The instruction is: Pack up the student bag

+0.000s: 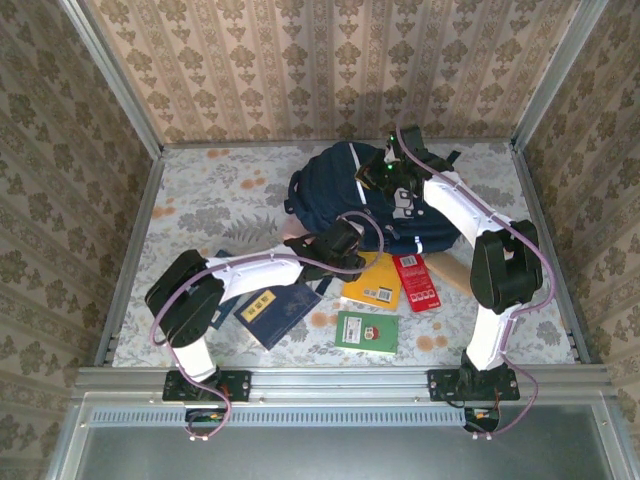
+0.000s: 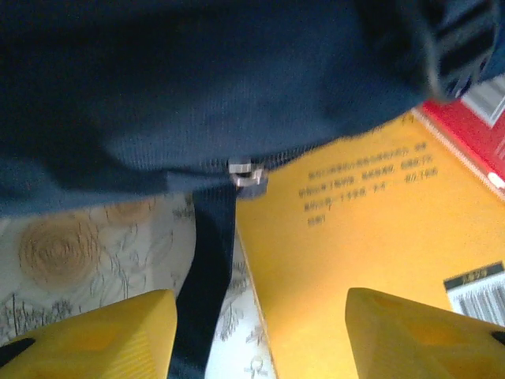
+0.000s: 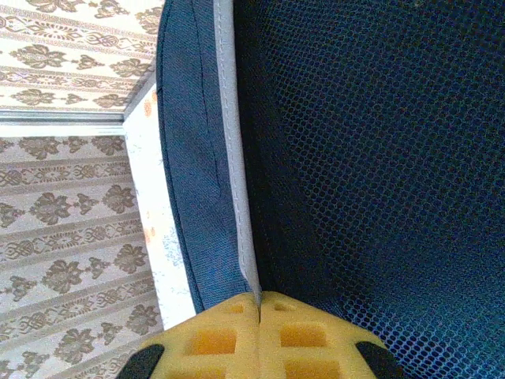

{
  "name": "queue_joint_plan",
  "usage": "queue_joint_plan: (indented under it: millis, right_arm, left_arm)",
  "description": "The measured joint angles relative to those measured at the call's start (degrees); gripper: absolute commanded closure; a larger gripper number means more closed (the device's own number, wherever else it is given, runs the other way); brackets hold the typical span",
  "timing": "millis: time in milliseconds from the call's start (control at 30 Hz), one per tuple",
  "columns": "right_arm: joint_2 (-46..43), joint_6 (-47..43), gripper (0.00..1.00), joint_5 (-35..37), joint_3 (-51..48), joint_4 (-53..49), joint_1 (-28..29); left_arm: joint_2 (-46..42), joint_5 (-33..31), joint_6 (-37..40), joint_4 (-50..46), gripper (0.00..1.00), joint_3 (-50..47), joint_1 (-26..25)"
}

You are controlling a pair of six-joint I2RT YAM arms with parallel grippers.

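The left gripper (image 2: 259, 316), jaws spread and empty, faces the bag's (image 2: 197, 87) near edge. The zip pull (image 2: 248, 174) is dead ahead just past its tips, and a strap (image 2: 207, 260) and the yellow book (image 2: 355, 229) lie under the gap. The bag lies roughly crosswise at the back middle of the table (image 1: 200, 210). The right gripper (image 3: 259, 316) is on top, pressed together on its pale seam (image 3: 233, 158), so the left arm looks nearer the zip.

The left arm (image 1: 255, 270) and right arm (image 1: 462, 210) have white link shells, black joint housings and thin purple cables (image 1: 150, 318). The left gripper (image 2: 260, 296) and right gripper (image 3: 259, 298) have blocky yellow fingers (image 3: 213, 343).
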Motion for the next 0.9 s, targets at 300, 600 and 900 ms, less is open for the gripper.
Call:
queue_joint_plan:
  millis: [300,600,900]
  right_arm:
    - [-1.3,4.6,1.00,-1.7,-4.1,5.7,-0.3]
    - [-2.3,7.2,1.00,-2.4,-7.5,9.9,-0.3]
    - [-2.6,8.4,1.00,-3.0,-11.4,14.2,-0.4]
  left_arm:
    - [7.8,-3.3,2.7,6.7,0.48,1.3,0.0]
    - [10.7,-7.5,4.4,9.4,0.62,3.4,0.1]
    - [11.8,-8.9,5.3,10.4,1.00,3.9,0.9]
